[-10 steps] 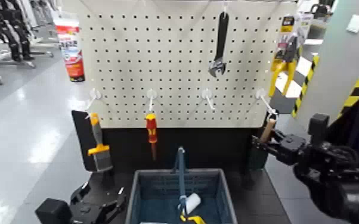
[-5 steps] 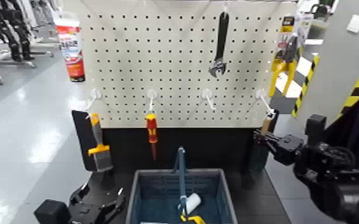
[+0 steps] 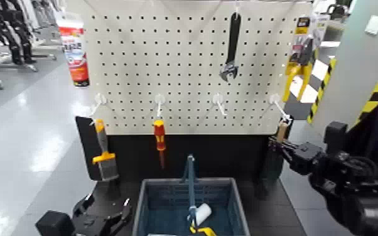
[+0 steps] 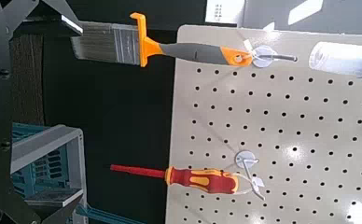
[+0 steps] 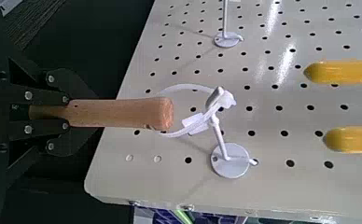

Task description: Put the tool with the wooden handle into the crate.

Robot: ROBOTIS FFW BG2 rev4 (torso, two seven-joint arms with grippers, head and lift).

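The tool with the wooden handle (image 5: 114,114) is seen hanging by a white loop from the white hook (image 5: 228,161) at the lower right corner of the pegboard (image 3: 185,69), its wooden handle (image 3: 282,132) clamped between the closed fingers of the right gripper (image 5: 39,117); the blade is hidden behind the gripper. The crate (image 3: 190,207) is placed below the pegboard's middle, with a blue bar handle across it and a white roll inside. The left gripper (image 3: 100,216) is held low beside the crate, below the pegboard's lower left corner; its fingers are open. On the pegboard a black wrench (image 3: 232,47), a red-and-yellow screwdriver (image 3: 159,139) and an orange-handled brush (image 4: 160,49) are hung. A red-and-white tube (image 3: 73,50) is seen at the pegboard's upper left; its writing cannot be read.
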